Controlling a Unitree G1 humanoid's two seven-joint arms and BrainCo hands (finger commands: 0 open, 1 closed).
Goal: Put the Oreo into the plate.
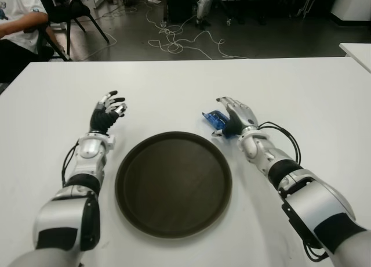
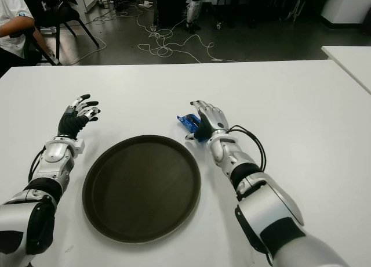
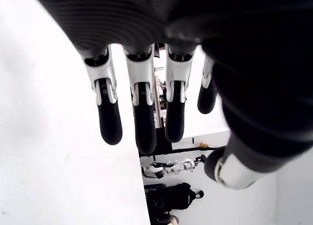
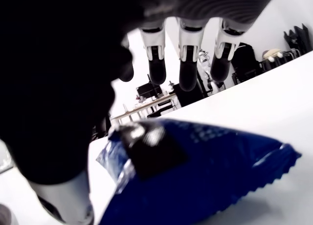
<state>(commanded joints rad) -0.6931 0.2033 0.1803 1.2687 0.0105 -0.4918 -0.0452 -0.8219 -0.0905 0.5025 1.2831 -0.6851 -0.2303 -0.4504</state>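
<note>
Blue foil marked the Oreo (image 1: 214, 121) packet, which lay on the white table (image 1: 301, 93) right of centre in the left eye view, just beyond the upper right rim of the dark round plate (image 1: 124, 186). The plate held nothing. The right hand (image 1: 235, 119) stood over the packet, palm down. In the right wrist view its fingers (image 4: 188, 63) reached out straight past the far edge of the wrapper, and the thumb showed at the near side. They bracketed the packet but had not closed on it; contact could not be confirmed.

The left hand (image 1: 107, 113) showed at centre left, beside the plate's upper left rim, fingers loosely spread and holding nothing.

Assessment: the task stood at the grasp stage, with the packet not yet lifted.

Risks noted:
- The wrapper appeared slick and flat. A closure from above could push it along the table instead of gripping it.
- A pinch on the crimped edge alone could let the packet swing or slip out during the carry.
- A firm squeeze could crush the biscuit inside.
- The plate's raised rim lay close by, so a low carry could catch it and shift the plate.
</note>
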